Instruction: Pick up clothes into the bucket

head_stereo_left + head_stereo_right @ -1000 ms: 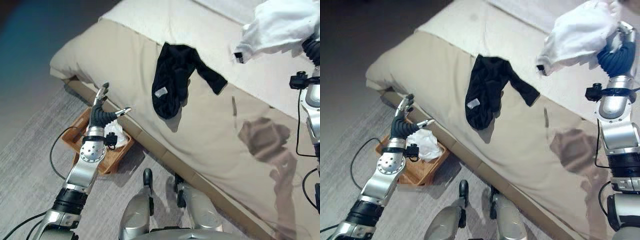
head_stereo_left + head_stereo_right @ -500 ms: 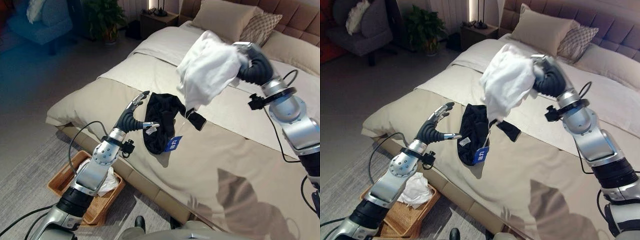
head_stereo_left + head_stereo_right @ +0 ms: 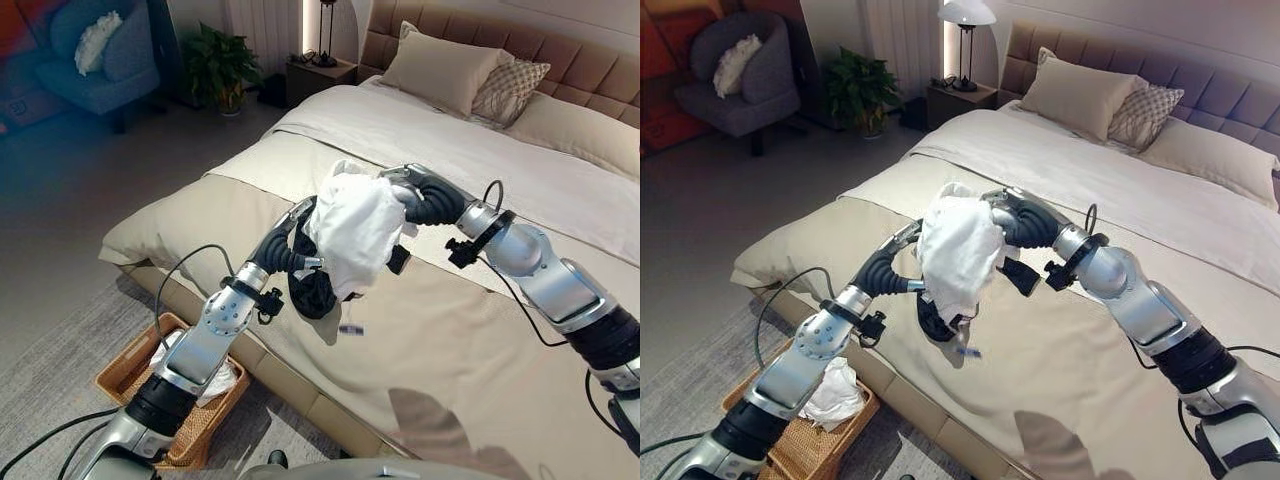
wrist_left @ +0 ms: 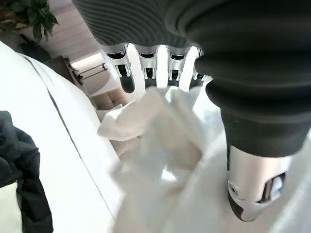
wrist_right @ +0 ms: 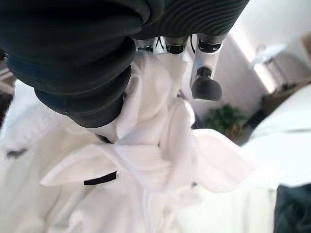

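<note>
Item: white garment (image 3: 352,232), which your right hand (image 3: 415,196) has swung from high over the bed (image 3: 470,330) to mid-air above the black garment (image 3: 310,288), meeting your left hand (image 3: 295,245); likely a hand-over toward the wicker basket (image 3: 120,372). Right fingers clamp it. Left fingers (image 4: 127,80) extended, touching the cloth, not yet closed.

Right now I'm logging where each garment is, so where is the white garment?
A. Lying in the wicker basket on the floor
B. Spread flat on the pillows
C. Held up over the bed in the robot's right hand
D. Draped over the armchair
C: the white garment hangs bunched from the right hand above the bed, near the left hand.
</note>
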`<state>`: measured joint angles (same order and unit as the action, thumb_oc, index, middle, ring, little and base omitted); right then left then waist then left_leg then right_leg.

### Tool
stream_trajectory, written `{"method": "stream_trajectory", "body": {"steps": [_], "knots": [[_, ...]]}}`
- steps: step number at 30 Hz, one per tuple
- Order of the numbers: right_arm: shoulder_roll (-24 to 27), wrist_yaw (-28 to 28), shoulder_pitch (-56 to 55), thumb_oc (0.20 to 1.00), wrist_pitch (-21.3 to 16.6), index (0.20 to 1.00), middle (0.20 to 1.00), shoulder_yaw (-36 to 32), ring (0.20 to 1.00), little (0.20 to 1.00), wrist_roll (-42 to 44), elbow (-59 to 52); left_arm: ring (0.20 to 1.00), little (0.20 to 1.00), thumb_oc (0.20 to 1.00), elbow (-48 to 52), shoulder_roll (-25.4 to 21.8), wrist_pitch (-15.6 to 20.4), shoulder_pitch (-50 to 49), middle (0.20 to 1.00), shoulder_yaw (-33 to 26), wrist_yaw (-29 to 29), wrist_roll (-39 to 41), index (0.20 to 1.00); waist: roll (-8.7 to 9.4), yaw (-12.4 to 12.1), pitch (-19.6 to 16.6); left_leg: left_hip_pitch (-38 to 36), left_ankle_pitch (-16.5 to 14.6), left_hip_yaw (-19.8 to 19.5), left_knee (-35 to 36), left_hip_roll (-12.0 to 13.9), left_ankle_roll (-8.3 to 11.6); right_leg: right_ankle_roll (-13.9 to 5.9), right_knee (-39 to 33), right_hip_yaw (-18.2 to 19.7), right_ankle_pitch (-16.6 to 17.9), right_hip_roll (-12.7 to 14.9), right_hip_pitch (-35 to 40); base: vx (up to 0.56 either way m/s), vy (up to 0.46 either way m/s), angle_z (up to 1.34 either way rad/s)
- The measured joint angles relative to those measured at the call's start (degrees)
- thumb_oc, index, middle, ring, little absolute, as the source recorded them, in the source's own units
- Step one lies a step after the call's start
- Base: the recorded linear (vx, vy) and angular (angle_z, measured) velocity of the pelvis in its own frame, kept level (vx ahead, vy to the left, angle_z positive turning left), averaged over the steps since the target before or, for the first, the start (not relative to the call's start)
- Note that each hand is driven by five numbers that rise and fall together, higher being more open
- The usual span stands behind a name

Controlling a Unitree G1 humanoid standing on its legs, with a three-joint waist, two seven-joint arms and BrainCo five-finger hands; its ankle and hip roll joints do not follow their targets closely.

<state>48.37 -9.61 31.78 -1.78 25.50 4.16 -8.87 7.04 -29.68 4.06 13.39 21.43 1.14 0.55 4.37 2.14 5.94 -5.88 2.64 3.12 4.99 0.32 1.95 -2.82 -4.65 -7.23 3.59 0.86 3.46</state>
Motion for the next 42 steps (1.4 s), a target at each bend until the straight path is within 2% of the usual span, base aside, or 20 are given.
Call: {"method": "stream_trajectory", "body": {"steps": [4, 9, 18, 26, 27, 28, 29, 42], "knots": [[-0.9, -0.73, -0.65, 0.2, 0.5, 0.2, 0.2, -0.02, 0.2, 0.2, 0.3, 0.01, 1.0, 1.0, 1.0, 0.01, 0.11, -0.03, 0.0, 1.0, -0.11, -0.19, -2.1, 1.0, 0.09, -0.1, -0.57, -0.35, 0.01, -0.6, 0.0, -0.08, -0.01, 0.24, -0.45, -1.22, 0.16, 0.09, 0.81, 0.0, -0.004, 0.14], [-2.56, -2.68, -1.03, 0.2, 1.67, 0.2, 0.2, 0.09, 0.2, 0.2, 4.86, 0.02, 1.0, 1.0, 1.0, 0.0, 0.94, -0.42, -0.03, 1.0, 0.1, -0.25, -2.32, 1.0, 0.18, -1.49, -1.18, -0.49, 0.05, -1.56, 0.01, -0.21, -0.07, 0.24, -0.46, -1.72, 0.13, 0.25, 1.31, -0.01, -0.001, 0.08], [-5.22, -3.76, -1.72, 0.2, 3.1, 0.2, 0.2, 0.3, 0.2, 0.2, 13.65, -0.01, 1.0, 1.0, 1.0, 0.0, 1.0, -0.54, -0.01, 1.0, 1.21, -0.36, -4.24, 1.0, 0.24, -1.56, -1.32, -0.37, 0.19, -2.2, 0.0, -0.7, -0.25, 0.05, -0.45, -2.7, 0.01, 0.77, 1.55, 0.0, -0.001, 0.05], [-5.39, -4.45, -1.84, 0.2, 4.43, 0.2, 0.2, 2.42, 0.2, 0.2, 20.64, -0.04, 1.0, 1.0, 1.0, 0.0, 1.48, -0.98, 0.2, 1.0, 2.52, -0.76, -4.02, 1.0, 0.24, -1.51, -1.35, -0.47, 0.2, -2.06, 0.0, -0.68, -0.27, 0.17, -0.46, -2.67, 0.09, 0.77, 1.58, 0.01, -0.002, 0.0], [-5.38, -4.48, -1.84, 0.2, 4.57, 0.2, 0.2, 2.44, 0.2, 0.2, 21.3, -0.04, 0.564, 0.564, 0.564, 0.0, 1.47, -0.98, 0.27, 0.564, 2.61, -0.8, -3.87, 0.564, 0.24, -1.52, -1.35, -0.46, 0.22, -2.06, -0.01, -0.68, -0.27, 0.17, -0.45, -2.66, 0.1, 0.76, 1.57, 0.0, 0.0, 0.0], [-5.09, -4.5, -1.84, 0.2, 4.59, 0.2, 0.2, 2.44, 0.2, 0.2, 21.6, -0.06, 0.256, 0.256, 0.256, 0.0, 1.51, -0.98, 0.4, 0.256, 2.74, -1.13, -3.42, 0.256, 0.24, -1.51, -1.35, -0.47, 0.18, -2.03, 0.01, -0.67, -0.24, 0.14, -0.46, -2.65, 0.07, 0.77, 1.57, 0.04, -0.006, 0.0], [-4.9, -4.48, -1.84, 0.2, 4.58, 0.2, 0.2, 2.44, 0.2, 0.2, 21.83, -0.06, 0.2, 0.2, 0.2, 0.0, 1.5, -0.98, 0.5, 0.2, 2.92, -1.23, -2.98, 0.2, 0.24, -1.52, -1.35, -0.48, 0.17, -2.04, 0.01, -0.67, -0.24, 0.02, -0.46, -2.65, -0.02, 0.77, 1.59, 0.04, 0.0, 0.0], [-5.02, -3.31, -2.92, 0.2, 4.17, 0.2, 0.2, 2.13, 0.2, 0.2, 23.04, -0.03, 0.2, 0.2, 0.2, -1.0, 1.76, -0.98, 0.58, 0.2, 4.61, -1.37, 1.45, 0.2, 0.25, -1.53, -1.36, -0.3, 0.18, -2.1, 0.01, -0.7, -0.25, 0.01, -0.46, -2.75, -0.02, 0.8, 1.48, 0.0, 0.0, 0.0]]}}
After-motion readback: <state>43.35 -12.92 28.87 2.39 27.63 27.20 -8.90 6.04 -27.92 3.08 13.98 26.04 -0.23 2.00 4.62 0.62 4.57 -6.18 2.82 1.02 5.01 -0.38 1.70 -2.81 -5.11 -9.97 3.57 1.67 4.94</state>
